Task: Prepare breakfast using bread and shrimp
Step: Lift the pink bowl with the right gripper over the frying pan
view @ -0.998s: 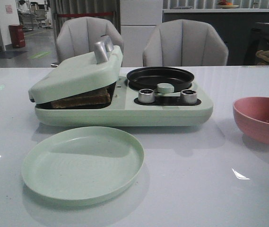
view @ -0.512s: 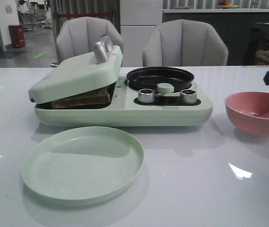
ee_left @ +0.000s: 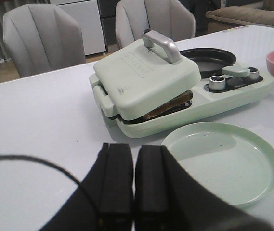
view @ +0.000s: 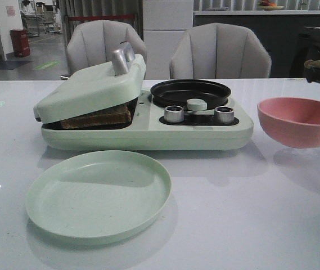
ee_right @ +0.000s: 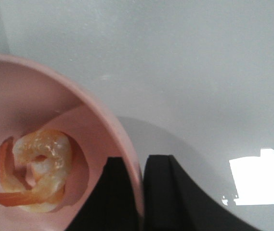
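Bread (view: 99, 117) sits browned inside the green breakfast maker (view: 148, 132), pinched under its half-lowered lid (view: 89, 87), so your toasting side is already loaded. You can see the maker standing at the back of the white table (view: 233, 214), with the black frying pan (view: 190, 91) built into its right half and bare.

In front of it, toward your left, lies the pale green plate (view: 53, 208), holding nothing yet.

What has changed is on your right. Over the last second the pink bowl (view: 294, 121) has come up off the table and travelled leftward, from the far right edge toward the maker; its shadow now lies apart from it below. Your right gripper (ee_right: 139, 192) carries it by the rim, one finger inside the wall and one outside, clamped tight on the rim.

Inside that bowl rests the shrimp (ee_right: 35, 171), a curled pink-orange cluster on the bottom. My reading is that you are bringing it over to tip into the pan, and the bowl is not yet above it. Keep it level until then, since a rim pinch could let it swing.

Your left gripper (ee_left: 134, 183) is held well above the table off to the side, fingers nearly closed with nothing between them.
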You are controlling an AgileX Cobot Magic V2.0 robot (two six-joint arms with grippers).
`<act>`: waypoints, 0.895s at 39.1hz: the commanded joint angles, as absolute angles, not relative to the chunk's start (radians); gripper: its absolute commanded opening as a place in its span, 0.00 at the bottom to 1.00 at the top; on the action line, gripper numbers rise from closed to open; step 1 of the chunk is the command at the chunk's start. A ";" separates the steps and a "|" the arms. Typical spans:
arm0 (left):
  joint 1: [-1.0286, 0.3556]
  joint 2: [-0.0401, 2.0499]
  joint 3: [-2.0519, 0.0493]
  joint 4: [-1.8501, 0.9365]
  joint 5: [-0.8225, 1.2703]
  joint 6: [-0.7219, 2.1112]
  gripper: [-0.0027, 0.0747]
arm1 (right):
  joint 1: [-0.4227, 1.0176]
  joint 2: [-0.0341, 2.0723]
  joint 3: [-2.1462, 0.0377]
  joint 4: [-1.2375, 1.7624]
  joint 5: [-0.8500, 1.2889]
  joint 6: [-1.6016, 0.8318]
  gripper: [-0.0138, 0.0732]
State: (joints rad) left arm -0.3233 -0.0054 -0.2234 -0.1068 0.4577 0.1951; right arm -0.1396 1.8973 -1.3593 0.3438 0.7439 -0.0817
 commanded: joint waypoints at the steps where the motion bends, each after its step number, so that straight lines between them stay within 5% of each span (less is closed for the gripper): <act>1: -0.329 -0.014 -0.250 -0.120 0.384 0.185 0.18 | -0.144 1.846 -1.460 0.382 0.786 -0.101 0.29; 14: -0.329 -0.014 -0.250 -0.120 0.384 0.185 0.18 | -0.010 1.847 -1.690 0.382 0.710 -0.103 0.29; 35: -0.329 -0.014 -0.250 -0.120 0.384 0.185 0.18 | 0.198 1.894 -1.649 0.375 -0.014 -0.220 0.29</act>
